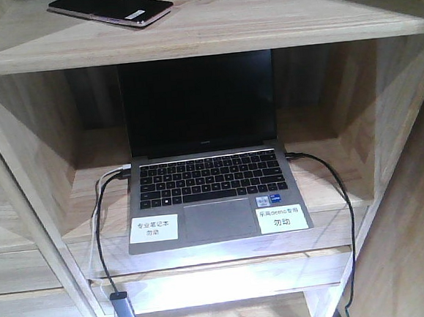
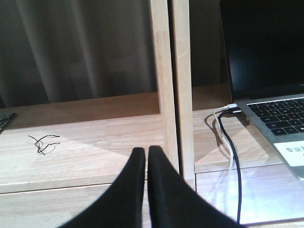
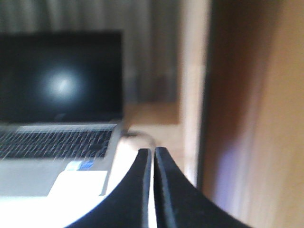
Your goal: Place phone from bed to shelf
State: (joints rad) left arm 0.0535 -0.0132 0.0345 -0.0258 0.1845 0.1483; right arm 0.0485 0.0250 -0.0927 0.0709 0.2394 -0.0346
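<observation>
Phone (image 1: 110, 8) lies flat on the shelf's (image 1: 260, 22) pale-wood top board in the front view, its long axis slanting from upper left to lower right, above an open laptop (image 1: 209, 166). Left wrist view: left gripper (image 2: 146, 154) pressed together, empty, before a shelf upright, curtain behind. Right wrist view, blurred: right gripper (image 3: 153, 154) likewise closed beside the laptop.
</observation>
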